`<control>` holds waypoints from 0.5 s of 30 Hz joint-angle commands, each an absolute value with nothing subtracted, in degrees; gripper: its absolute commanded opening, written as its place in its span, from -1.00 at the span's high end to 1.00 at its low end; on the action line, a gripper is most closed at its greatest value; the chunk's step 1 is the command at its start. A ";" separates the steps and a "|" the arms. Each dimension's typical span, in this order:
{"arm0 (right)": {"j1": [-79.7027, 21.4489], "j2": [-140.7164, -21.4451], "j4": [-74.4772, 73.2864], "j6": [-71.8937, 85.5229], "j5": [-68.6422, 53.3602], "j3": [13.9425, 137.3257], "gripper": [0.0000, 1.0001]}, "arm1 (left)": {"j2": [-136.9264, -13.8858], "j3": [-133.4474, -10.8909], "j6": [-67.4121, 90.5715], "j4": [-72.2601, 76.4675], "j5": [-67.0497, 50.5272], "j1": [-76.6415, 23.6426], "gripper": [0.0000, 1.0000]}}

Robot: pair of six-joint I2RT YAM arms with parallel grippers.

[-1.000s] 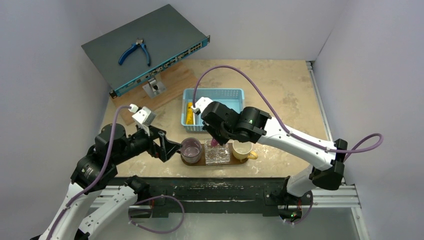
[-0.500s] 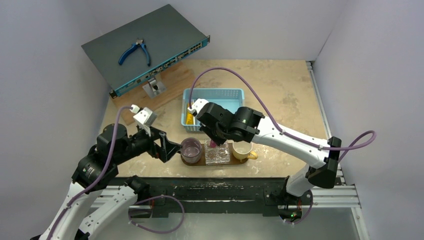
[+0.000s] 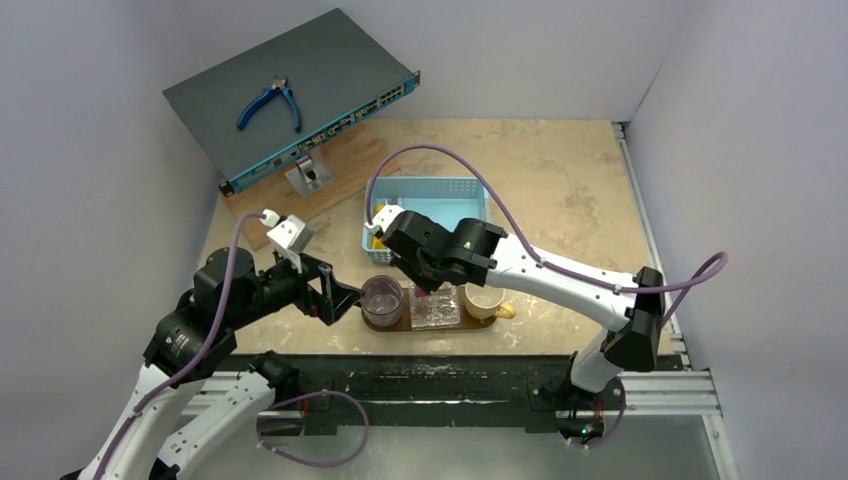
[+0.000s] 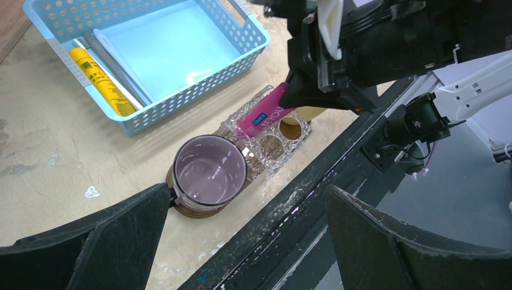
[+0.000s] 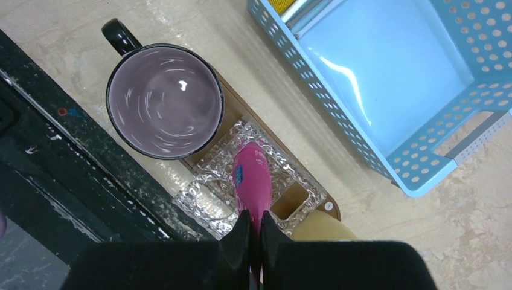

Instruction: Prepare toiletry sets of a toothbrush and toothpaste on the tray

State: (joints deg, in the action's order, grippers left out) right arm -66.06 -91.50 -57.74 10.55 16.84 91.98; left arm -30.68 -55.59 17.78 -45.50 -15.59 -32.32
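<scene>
With your right tool (image 5: 254,225) clamped on the magenta-pink toothpaste tube (image 5: 252,180), centre it over the clear dimpled glass holder (image 5: 218,169) before lowering.

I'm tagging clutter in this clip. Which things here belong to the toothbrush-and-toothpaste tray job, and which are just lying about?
Job: tray; pink toothpaste in right gripper; yellow toothpaste and toothbrushes in blue basket; likely the clear holder, purple mug and yellow cup on the tray.

Lying about: pliers, network switch, wooden board.
</scene>
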 commanded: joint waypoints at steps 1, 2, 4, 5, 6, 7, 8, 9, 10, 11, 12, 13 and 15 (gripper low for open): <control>-66.27 -91.90 -54.81 9.24 17.18 91.23 1.00 | -30.67 -55.46 16.70 -44.26 -15.21 -32.22 -1.00; -66.27 -92.04 -54.63 9.16 17.22 91.01 1.00 | -30.67 -55.46 16.69 -44.27 -15.21 -32.25 -1.00; -66.18 -92.34 -53.98 9.12 16.87 90.39 1.00 | -30.75 -55.46 16.66 -44.21 -15.21 -32.24 -1.00; -66.18 -92.48 -53.77 9.00 16.89 90.09 1.00 | -30.84 -55.46 16.62 -44.23 -15.21 -32.23 -1.00; -66.18 -92.73 -53.64 8.97 16.92 89.86 1.00 | -30.89 -55.47 16.61 -44.29 -15.14 -32.23 -1.00; -66.10 -92.85 -53.43 8.97 16.83 89.56 1.00 | -30.93 -55.48 16.63 -44.26 -15.12 -32.24 -1.00; -66.01 -93.00 -53.11 8.90 16.61 89.25 1.00 | -30.94 -55.46 16.61 -44.23 -15.12 -32.25 -1.00; -65.94 -93.03 -52.82 8.88 16.39 89.08 1.00 | -30.99 -55.46 16.61 -44.24 -15.12 -32.26 -1.00; -65.83 -93.09 -52.56 8.86 16.13 88.92 1.00 | -30.98 -55.46 16.61 -44.25 -15.12 -32.26 -1.00; -65.75 -93.20 -52.36 8.80 16.01 88.76 1.00 | -31.05 -55.46 16.61 -44.28 -15.12 -32.26 -1.00; -65.60 -93.25 -52.12 8.71 15.93 88.55 1.00 | -31.11 -55.46 16.61 -44.26 -15.12 -32.26 -1.00; -65.50 -93.33 -51.90 8.70 15.80 88.37 1.00 | -31.10 -55.52 16.57 -44.30 -15.12 -32.26 -1.00; -65.15 -93.36 -51.20 8.59 15.31 87.88 1.00 | -31.11 -55.42 16.61 -44.22 -15.12 -32.25 -1.00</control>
